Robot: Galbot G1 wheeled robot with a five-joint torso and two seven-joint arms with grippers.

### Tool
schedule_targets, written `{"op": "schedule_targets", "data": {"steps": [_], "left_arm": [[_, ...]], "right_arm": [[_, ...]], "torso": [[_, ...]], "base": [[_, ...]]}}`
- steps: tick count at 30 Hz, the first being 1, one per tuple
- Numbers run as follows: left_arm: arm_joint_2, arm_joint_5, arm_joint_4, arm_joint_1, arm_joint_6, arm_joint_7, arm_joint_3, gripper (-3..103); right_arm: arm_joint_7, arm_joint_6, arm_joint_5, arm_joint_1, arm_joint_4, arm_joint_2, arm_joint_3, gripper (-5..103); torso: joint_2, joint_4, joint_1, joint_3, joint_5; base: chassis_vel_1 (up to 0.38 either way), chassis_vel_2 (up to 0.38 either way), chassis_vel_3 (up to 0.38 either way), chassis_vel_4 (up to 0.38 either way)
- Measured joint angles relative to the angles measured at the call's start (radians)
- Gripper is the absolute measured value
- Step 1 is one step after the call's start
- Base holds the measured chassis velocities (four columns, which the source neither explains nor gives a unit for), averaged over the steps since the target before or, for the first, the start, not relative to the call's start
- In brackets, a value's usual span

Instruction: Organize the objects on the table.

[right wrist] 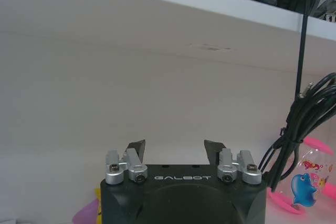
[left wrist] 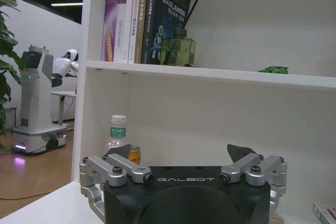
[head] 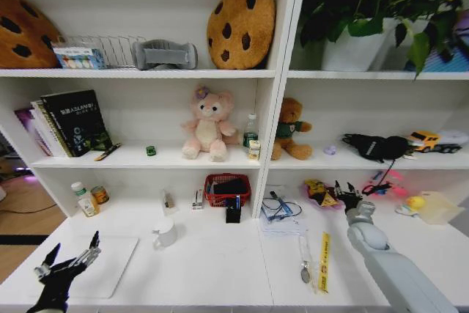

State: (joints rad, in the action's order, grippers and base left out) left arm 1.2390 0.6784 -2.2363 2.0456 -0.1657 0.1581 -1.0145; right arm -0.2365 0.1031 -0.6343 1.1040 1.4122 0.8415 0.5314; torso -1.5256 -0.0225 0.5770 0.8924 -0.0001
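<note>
On the white table [head: 212, 269] a flat white board [head: 106, 265] lies at the front left. My left gripper [head: 69, 258] hovers open over its near corner; the left wrist view shows this gripper [left wrist: 178, 153] with nothing between its fingers. A white mug [head: 165, 234] stands mid-table and a yellow strip [head: 324, 262] lies front right. A small jar [head: 100, 194] sits by a clear drink bottle [head: 86, 199]. A blue pen [head: 282, 205] rests on papers. The tiny green toy [head: 151, 150] is on the shelf. My right gripper [head: 346, 192] is open beside a yellow-black item [head: 320, 193], and the right wrist view shows it [right wrist: 176, 148] holding nothing.
A red basket [head: 227, 188] and a black holder [head: 233, 214] stand against the shelf divider [head: 265, 144]. Black cables [right wrist: 299, 124] hang close to the right gripper. A metal spoon [head: 304, 262] lies by the strip. Books [head: 69, 122], plush toys and a black pen [head: 108, 152] fill the shelf above.
</note>
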Motion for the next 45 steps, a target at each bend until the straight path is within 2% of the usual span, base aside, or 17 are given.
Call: {"op": "schedule_targets", "data": {"steps": [1, 3, 4, 5, 6, 8, 11, 23, 33, 45], "left_arm": [[0.000, 0.000, 0.000, 0.000, 0.000, 0.000, 0.000, 100], [0.000, 0.000, 0.000, 0.000, 0.000, 0.000, 0.000, 100], [0.000, 0.000, 0.000, 0.000, 0.000, 0.000, 0.000, 100], [0.000, 0.000, 0.000, 0.000, 0.000, 0.000, 0.000, 100], [0.000, 0.000, 0.000, 0.000, 0.000, 0.000, 0.000, 100], [0.000, 0.000, 0.000, 0.000, 0.000, 0.000, 0.000, 100], [0.000, 0.000, 0.000, 0.000, 0.000, 0.000, 0.000, 100], [0.000, 0.000, 0.000, 0.000, 0.000, 0.000, 0.000, 100], [0.000, 0.000, 0.000, 0.000, 0.000, 0.000, 0.000, 100], [0.000, 0.000, 0.000, 0.000, 0.000, 0.000, 0.000, 100]], "right_arm": [[0.000, 0.000, 0.000, 0.000, 0.000, 0.000, 0.000, 62], [0.002, 0.001, 0.003, 0.125, 0.114, -0.015, 0.046, 73], [0.002, 0.001, 0.003, 0.125, 0.114, -0.015, 0.046, 73], [0.005, 0.008, 0.011, 0.189, 0.169, -0.016, 0.068, 84], [0.014, 0.016, 0.016, 0.237, 0.213, -0.018, 0.087, 90], [0.020, 0.021, 0.019, 0.258, 0.234, -0.018, 0.095, 90], [0.054, 0.049, 0.041, 0.390, 0.376, -0.012, 0.162, 100], [0.063, 0.104, 0.080, 0.633, 0.612, 0.035, 0.285, 100], [0.058, 0.145, 0.112, 0.730, 0.674, 0.083, 0.306, 100], [0.049, 0.163, 0.127, 0.779, 0.693, 0.105, 0.312, 100]], "torso": [[0.000, 0.0000, 0.000, 0.000, 0.0000], [0.000, -0.0002, 0.000, 0.000, -0.0001], [0.000, -0.0002, 0.000, 0.000, -0.0001], [0.000, -0.0002, 0.000, 0.000, 0.0002], [0.000, -0.0003, 0.000, 0.000, 0.0005], [0.000, -0.0003, 0.000, 0.000, 0.0002], [0.000, -0.0001, 0.000, 0.000, 0.0000], [0.000, -0.0002, 0.000, 0.000, 0.0000], [0.000, -0.0001, 0.000, 0.000, 0.0000], [0.000, -0.0002, 0.000, 0.000, 0.0001]], "base": [[0.000, 0.000, 0.000, 0.000], [0.000, 0.000, 0.000, 0.000], [0.000, 0.000, 0.000, 0.000], [0.000, 0.000, 0.000, 0.000], [0.000, 0.000, 0.000, 0.000], [0.000, 0.000, 0.000, 0.000], [0.000, 0.000, 0.000, 0.000], [0.000, 0.000, 0.000, 0.000], [0.000, 0.000, 0.000, 0.000], [0.000, 0.000, 0.000, 0.000]]}}
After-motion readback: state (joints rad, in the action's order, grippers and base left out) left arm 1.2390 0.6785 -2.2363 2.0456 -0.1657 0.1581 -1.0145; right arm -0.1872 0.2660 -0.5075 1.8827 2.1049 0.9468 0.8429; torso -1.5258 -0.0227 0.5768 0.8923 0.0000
